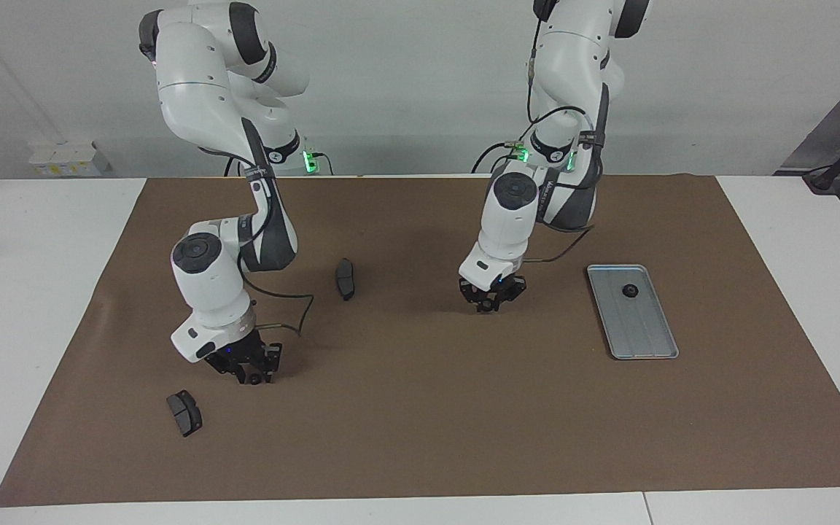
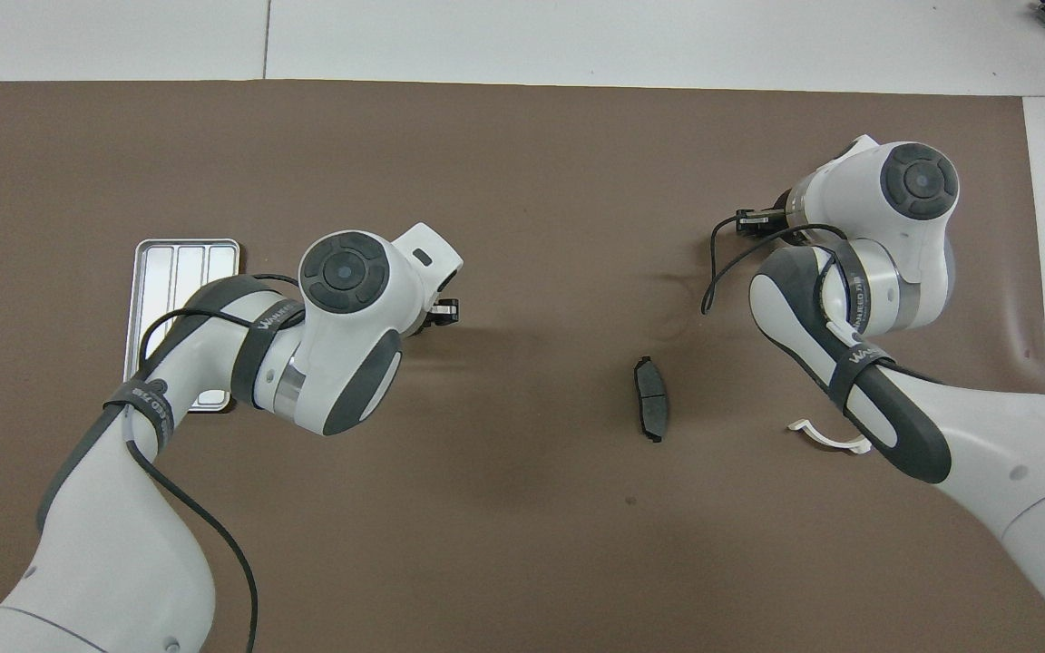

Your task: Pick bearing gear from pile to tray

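Observation:
The silver tray point(image 1: 639, 328) lies toward the left arm's end of the table, with one small black gear point(image 1: 630, 291) in it. In the overhead view the tray point(image 2: 180, 272) is partly covered by the left arm. My right gripper point(image 1: 252, 373) is down at the mat among the pile, with a small black round gear point(image 1: 254, 379) at its tips. Two dark brake pads point(image 1: 184, 413) point(image 1: 345, 278) lie beside it. The white half-ring point(image 2: 824, 439) peeks out from under the right arm. My left gripper point(image 1: 489, 300) hangs low over the mat's middle; I cannot tell whether it holds anything.
A brown mat point(image 1: 420, 423) covers the table, with white tabletop around it. One brake pad point(image 2: 651, 397) shows in the overhead view between the two arms. Both wrists hide their grippers from above.

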`<state>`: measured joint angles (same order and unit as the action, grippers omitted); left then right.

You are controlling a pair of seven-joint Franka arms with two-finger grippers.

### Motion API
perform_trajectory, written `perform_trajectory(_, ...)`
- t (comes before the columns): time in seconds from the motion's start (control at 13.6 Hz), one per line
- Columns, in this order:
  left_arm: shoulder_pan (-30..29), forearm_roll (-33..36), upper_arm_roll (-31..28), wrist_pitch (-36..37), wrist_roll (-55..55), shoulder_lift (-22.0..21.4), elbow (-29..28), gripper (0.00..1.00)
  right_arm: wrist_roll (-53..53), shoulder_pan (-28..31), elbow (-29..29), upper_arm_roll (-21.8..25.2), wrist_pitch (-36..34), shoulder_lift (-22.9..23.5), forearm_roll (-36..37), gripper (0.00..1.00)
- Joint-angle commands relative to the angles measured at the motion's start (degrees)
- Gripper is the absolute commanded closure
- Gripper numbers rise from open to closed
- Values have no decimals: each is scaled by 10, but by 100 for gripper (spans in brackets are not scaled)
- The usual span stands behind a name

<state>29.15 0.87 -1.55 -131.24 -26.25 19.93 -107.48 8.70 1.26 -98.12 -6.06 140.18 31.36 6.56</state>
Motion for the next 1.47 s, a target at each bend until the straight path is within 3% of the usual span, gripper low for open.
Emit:
perform_trajectory(0.0, -59, 2, 5, 28, 63, 0, 28, 100, -12, 16, -2, -10, 12, 3, -19, 65)
perform_trajectory(0.15, -110, -9, 5, 36, 139, -5, 22, 100, -11, 16, -2, -10, 12, 2, -22, 100)
perform_trajectory(0.51, -232, -14, 5, 35, 345, -17, -15, 100, -5, 6, -20, -11, 0, -45, -22, 100)
perform_trajectory(0.73, -254, -14, 4, 31, 406, -25, -36, 99, 38, -31, -17, -12, -34, -77, -22, 100)
perform_trajectory(0.81, -256, -14, 4, 27, 425, -29, -47, 82, 61, -53, -16, -13, -42, -82, -22, 100)
perform_trajectory(0.96, -259, -14, 4, 23, 434, -32, -55, 29, 130, -101, -9, -12, -44, -83, -21, 100)
perform_trajectory(1.03, -257, -14, 4, 23, 434, -32, -52, 10, 174, -126, -8, -12, -42, -83, -20, 100)
perform_trajectory(1.1, -256, -13, 4, 23, 434, -31, -49, 2, 215, -152, -7, -12, -40, -83, -20, 100)
perform_trajectory(1.18, -255, -14, 4, 24, 432, -30, -44, 0, 250, -182, -4, -12, -39, -81, -19, 100)
perform_trajectory(1.4, -233, -46, 5, 27, 394, -24, -20, 6, 351, -268, 8, -11, -32, -65, -3, 100)
